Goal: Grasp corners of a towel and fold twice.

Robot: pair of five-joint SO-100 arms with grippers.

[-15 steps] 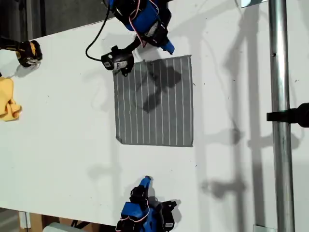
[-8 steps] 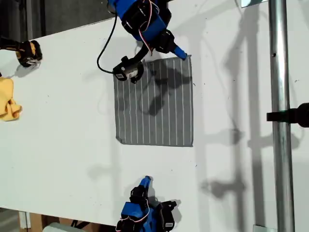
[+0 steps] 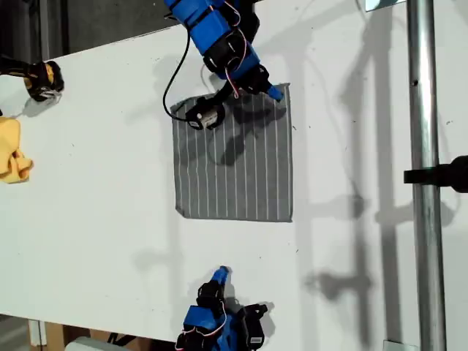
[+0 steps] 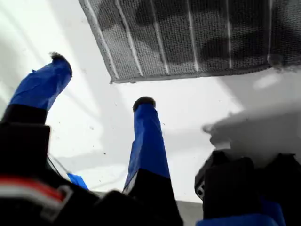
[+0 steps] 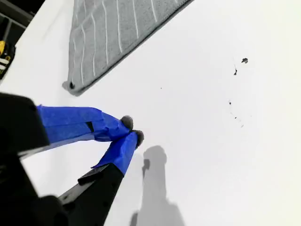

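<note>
White table (image 3: pixel 88 219) in exterior view, towel (image 3: pixel 234 168) spread flat near middle, yellow cloth (image 3: pixel 13 153) at that view's left edge. First wrist view: my first gripper (image 4: pixel 101 81) spread wide, just off a towel corner (image 4: pixel 115 77), holding nothing. Second wrist view: my second gripper (image 5: pixel 131 129) pinched closed on nothing, well apart from towel

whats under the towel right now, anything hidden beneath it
The towel lies flat on the white table, with no bulge in the exterior view. Whatever the cloth covers cannot be seen. My first gripper hangs open beside one corner, not under it.
</note>
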